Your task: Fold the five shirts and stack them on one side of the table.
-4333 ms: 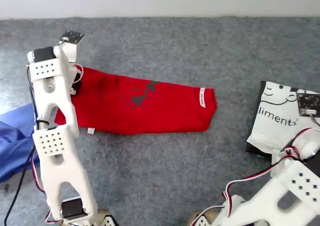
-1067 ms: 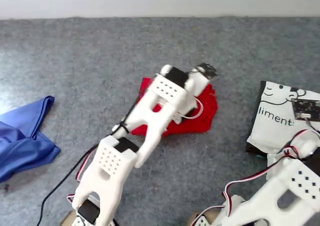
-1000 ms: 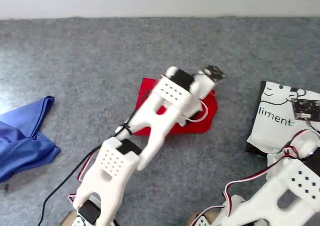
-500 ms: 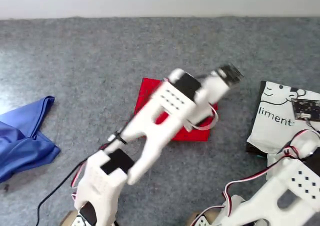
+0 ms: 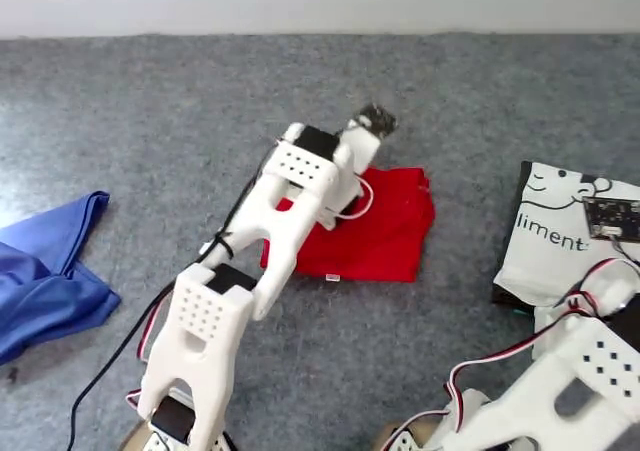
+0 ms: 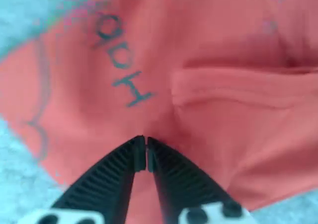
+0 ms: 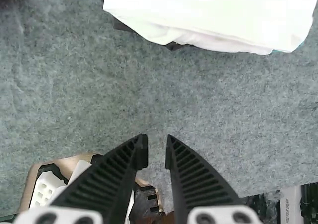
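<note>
— Since the red cotton shirt [image 5: 385, 226] lies as a compact rectangle near the middle of the grey felt-covered table [image 5: 200, 101], does its fold look finished?

— Nearly, by the look of it. The white left arm [image 5: 280, 211] stretches from the front edge across the shirt's left side. The left gripper [image 6: 145, 152] hangs close over the red cloth with its jaws pressed together. Whether a pinch of fabric sits between the tips cannot be told.

— Why would it sit so low over the cloth?

— Probably to keep the layers flat, so the bundle does not spring open.

— And the other arm?

— The right gripper [image 7: 154, 147] is at the front right of the table, its jaws a little apart and holding nothing. It is above bare felt, near the folded white printed shirt [image 5: 560, 236]. That shirt rests on a dark folded garment [image 5: 510, 296] at the right edge, which seems to be the stack. Parked there, the right arm is out of the left arm's way and close to the pile.

— What is left to do?

— The red shirt is near the stack but apart from it, so it must go on top. A crumpled blue shirt [image 5: 45, 271] at the left edge is not yet folded. Dragging the red bundle over the felt could undo its fold, so lifting it seems wiser.
</note>
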`<act>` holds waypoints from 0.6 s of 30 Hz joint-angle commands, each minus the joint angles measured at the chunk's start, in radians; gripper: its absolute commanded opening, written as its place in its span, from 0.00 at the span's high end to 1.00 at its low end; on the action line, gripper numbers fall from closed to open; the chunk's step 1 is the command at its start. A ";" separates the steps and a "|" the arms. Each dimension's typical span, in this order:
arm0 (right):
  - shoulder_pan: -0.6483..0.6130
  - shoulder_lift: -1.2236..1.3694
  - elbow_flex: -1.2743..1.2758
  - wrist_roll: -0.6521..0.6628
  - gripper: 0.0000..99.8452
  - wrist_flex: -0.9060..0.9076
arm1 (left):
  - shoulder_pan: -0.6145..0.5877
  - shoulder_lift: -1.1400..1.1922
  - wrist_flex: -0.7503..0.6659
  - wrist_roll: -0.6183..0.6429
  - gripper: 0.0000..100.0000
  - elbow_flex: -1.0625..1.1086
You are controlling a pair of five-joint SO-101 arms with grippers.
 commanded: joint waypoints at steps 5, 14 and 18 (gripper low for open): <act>0.005 -0.025 -0.005 0.009 0.92 0.024 | 0.161 -0.005 0.187 -0.015 0.99 -0.154; 0.007 -0.025 -0.008 0.009 0.92 0.024 | 0.342 -0.152 0.209 -0.006 0.99 -0.030; 0.007 -0.025 -0.008 0.009 0.92 0.024 | 0.361 -0.259 0.207 -0.009 0.99 0.047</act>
